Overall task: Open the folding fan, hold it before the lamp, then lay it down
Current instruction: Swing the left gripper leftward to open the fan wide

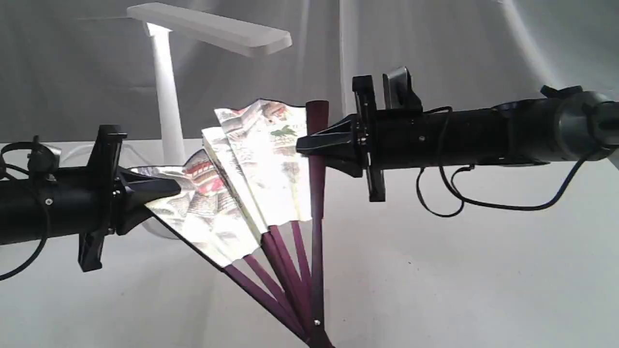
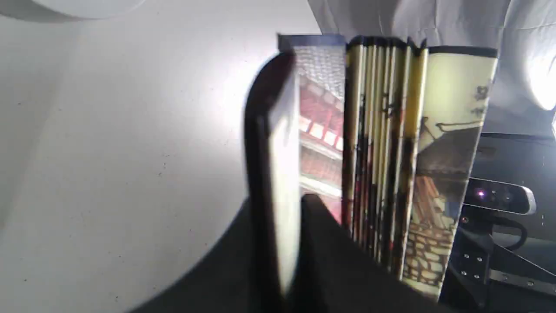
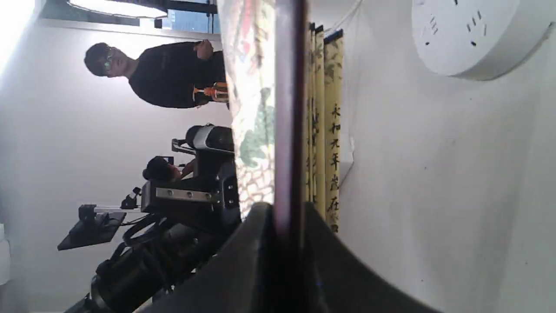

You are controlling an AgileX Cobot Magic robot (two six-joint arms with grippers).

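- Left gripper (image 1: 167,187), low in front of the lamp (image 1: 166,92), is clenched on one outer rib of the folding fan (image 1: 263,164).
- The fan stands half spread, just right of the lamp's stem.
- Right gripper (image 1: 303,143), farther right of the lamp, clamps the other, upright rib.
- Best to swing the ribs apart evenly about the pivot, sparing the paper.
- The pivot is just in view, and the middle pleats are bunched.
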